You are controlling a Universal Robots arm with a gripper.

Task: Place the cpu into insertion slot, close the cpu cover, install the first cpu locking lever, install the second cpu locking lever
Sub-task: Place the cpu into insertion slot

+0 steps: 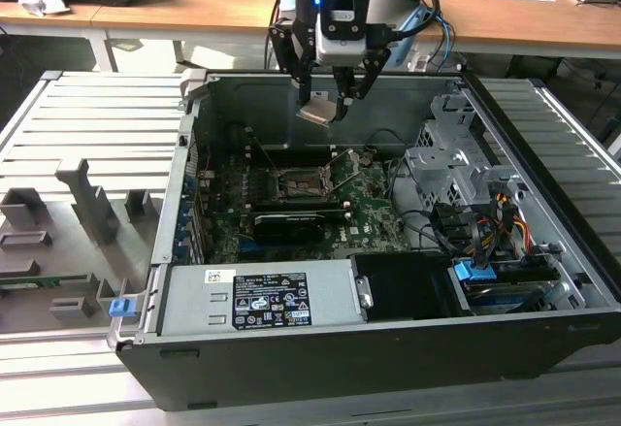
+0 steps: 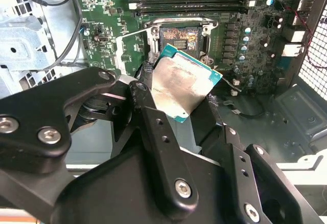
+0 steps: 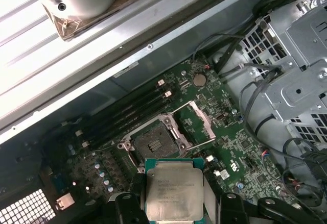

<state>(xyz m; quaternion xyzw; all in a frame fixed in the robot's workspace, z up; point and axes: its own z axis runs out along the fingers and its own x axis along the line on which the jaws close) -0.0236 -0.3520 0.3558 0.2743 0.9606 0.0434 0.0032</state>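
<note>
Over an open computer case (image 1: 291, 373), the gripper (image 1: 328, 101) clamps the cpu (image 3: 173, 191) — insertion slot (image 3: 152, 145) uncovered, cpu cover (image 3: 205, 119) raised.

The black gripper (image 1: 327, 98) hangs pointing down at the far side, jaws clamped on a silver-grey square chip (image 1: 317, 112).

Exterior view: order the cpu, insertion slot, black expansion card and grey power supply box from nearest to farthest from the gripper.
1. cpu, held in the gripper above the case.
2. insertion slot, on the board below it.
3. black expansion card, just past the slot toward the camera.
4. grey power supply box, at the case's near edge.
</note>
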